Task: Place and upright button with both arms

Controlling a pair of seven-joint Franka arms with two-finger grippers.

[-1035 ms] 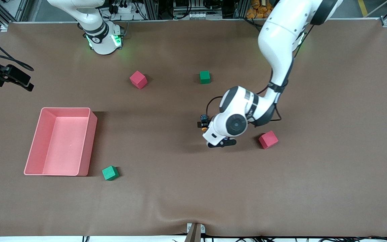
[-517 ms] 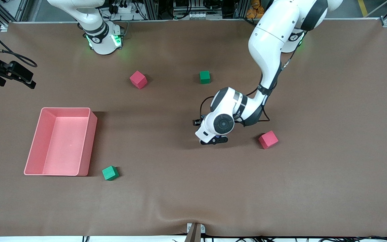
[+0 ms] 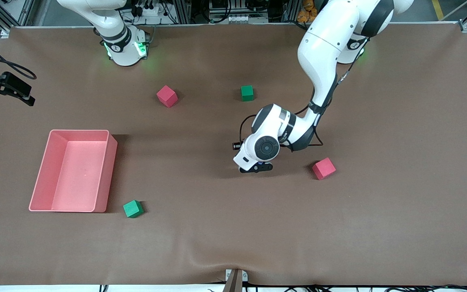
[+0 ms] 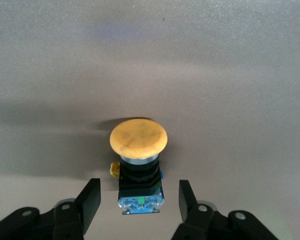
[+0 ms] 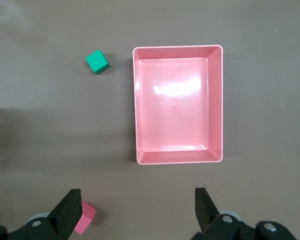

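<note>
The button point(image 4: 139, 170) lies on its side on the brown table, with a round orange cap, a black body and a bluish end. In the left wrist view the bluish end points toward my left gripper point(image 4: 139, 187). Its open fingers stand on either side of the body without touching it. In the front view my left gripper point(image 3: 255, 167) is low over the middle of the table, and the wrist hides the button. My right gripper point(image 5: 136, 195) is open and empty, high up, off the pink bin point(image 5: 135, 105) on the side nearer the bases.
The pink bin point(image 3: 110, 170) stands toward the right arm's end, with a green cube point(image 3: 133, 209) beside it. A pink cube point(image 3: 167, 96) and a green cube point(image 3: 247, 93) lie nearer the bases. Another pink cube point(image 3: 323, 168) lies beside the left wrist.
My left wrist has moved toward the right arm's end of the table and now covers the button in the front view. The right arm's hand has shifted slightly.
</note>
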